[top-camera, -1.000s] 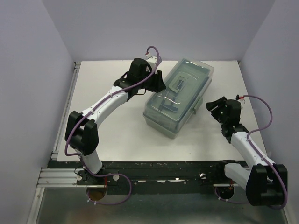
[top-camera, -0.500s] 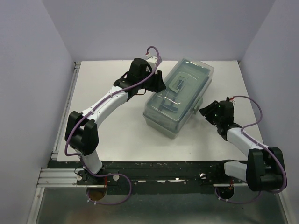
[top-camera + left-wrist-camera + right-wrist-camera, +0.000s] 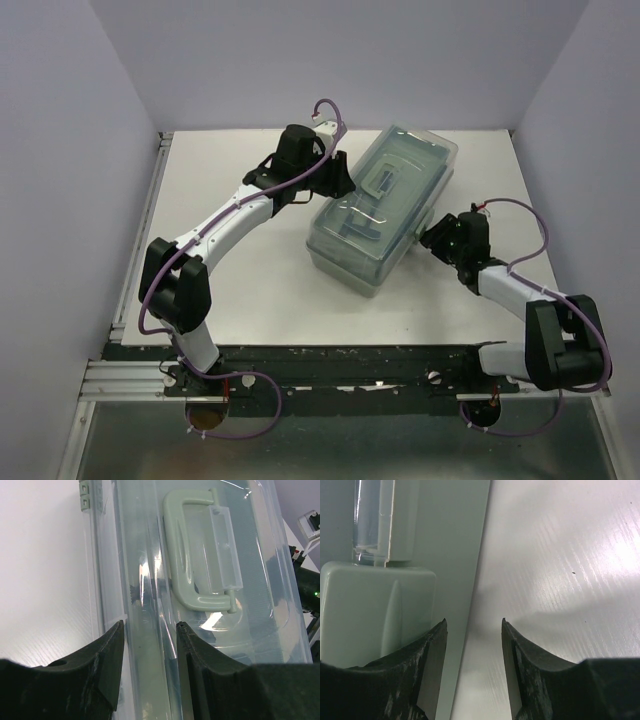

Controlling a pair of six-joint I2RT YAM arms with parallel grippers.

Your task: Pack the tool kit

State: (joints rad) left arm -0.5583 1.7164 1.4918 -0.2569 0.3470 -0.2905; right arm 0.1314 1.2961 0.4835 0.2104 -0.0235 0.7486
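Observation:
The pale sage-green toolbox (image 3: 385, 205) stands mid-table with its translucent lid down; dark tools show dimly through it. In the left wrist view the lid's green handle (image 3: 192, 555) lies flat on top. My left gripper (image 3: 338, 180) is closed on the box's far-left long edge, its jaws astride the lid's rim (image 3: 150, 645). My right gripper (image 3: 428, 240) is open, low at the box's right side. In the right wrist view (image 3: 472, 625) its left finger is at a green latch (image 3: 375, 610) and box wall, its right finger over bare table. Hammer, pliers and screwdrivers cannot be told apart.
The white table (image 3: 250, 280) has walls at the left, back and right. A metal rail (image 3: 140, 230) runs along its left edge. The arm bases sit on the dark bar (image 3: 350, 370) at the near edge.
My right gripper has moved left and down, from off the box's right side up to its wall. The left arm and the toolbox have not moved.

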